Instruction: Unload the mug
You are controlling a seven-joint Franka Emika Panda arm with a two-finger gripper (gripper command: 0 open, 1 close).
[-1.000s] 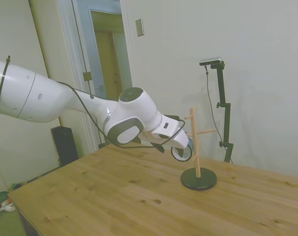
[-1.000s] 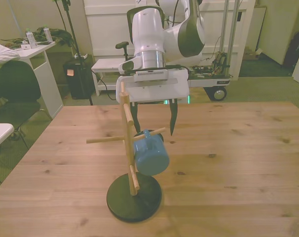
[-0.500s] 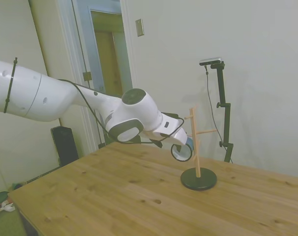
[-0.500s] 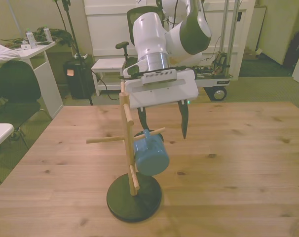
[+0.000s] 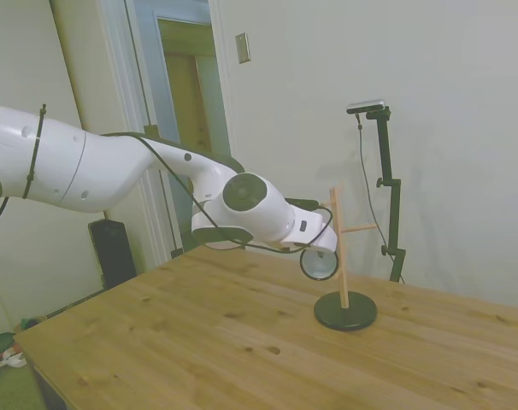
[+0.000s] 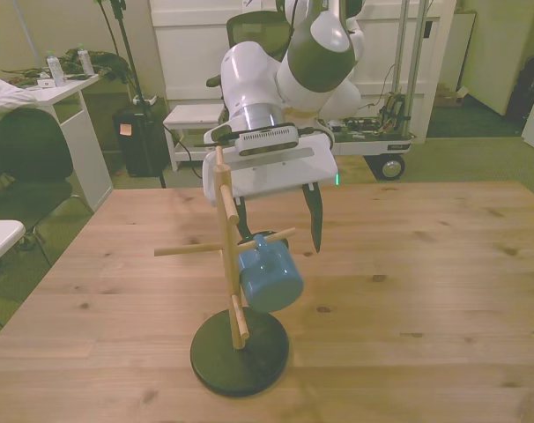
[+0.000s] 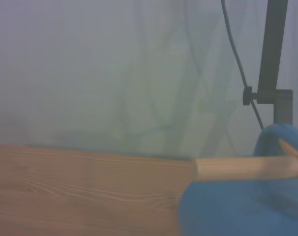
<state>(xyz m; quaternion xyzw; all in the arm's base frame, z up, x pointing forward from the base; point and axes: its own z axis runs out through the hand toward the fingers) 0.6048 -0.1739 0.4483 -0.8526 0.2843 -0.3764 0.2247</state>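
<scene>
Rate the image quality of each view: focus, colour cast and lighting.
Side view: sharp, pale greenish cast, even light. Front view: sharp, warm yellowish cast, with the light-blue enamel mug clear on the wooden peg rack. Wrist view: soft and hazy; the mug and a peg are blurred close up.

Wooden peg stand (image 6: 229,264) on black round base (image 6: 240,354), wooden table (image 6: 408,335), black office chair (image 6: 25,159)
</scene>
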